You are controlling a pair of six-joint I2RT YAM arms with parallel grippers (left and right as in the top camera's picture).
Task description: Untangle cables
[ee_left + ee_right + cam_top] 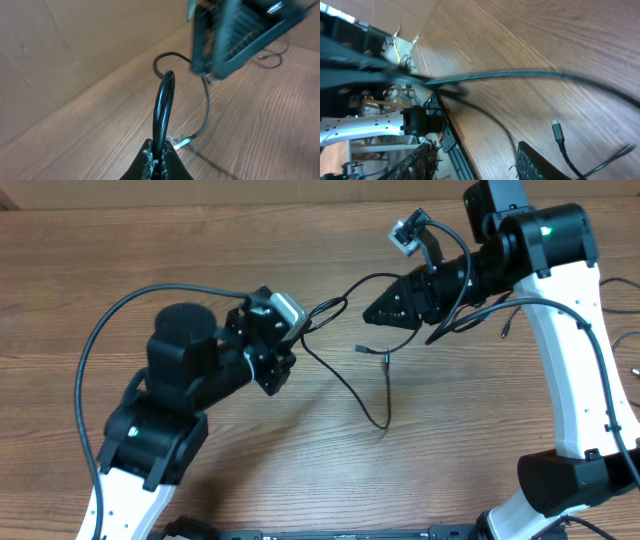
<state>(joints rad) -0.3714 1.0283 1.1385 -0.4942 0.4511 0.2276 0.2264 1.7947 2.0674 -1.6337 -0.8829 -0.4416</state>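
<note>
Cables [386, 390] strung between two grippers above the middle of the wooden table [150, 240]

Left gripper [303, 322] is clamped shut on a black cable [163, 102], which rises out of its fingertips in a tight upright loop in the left wrist view; from there thin strands drop to the table middle, one curving toward the near edge and back up; two small silvery plugs [362, 350] hang just right of that gripper, apart from the tabletop or touching it, I cannot tell; right gripper [372, 312] points left toward the loop, its fingers [422, 161] standing apart; a cable [520, 75] crosses ahead of them, contact unclear; a loose plug [557, 131] lies nearby.
</note>
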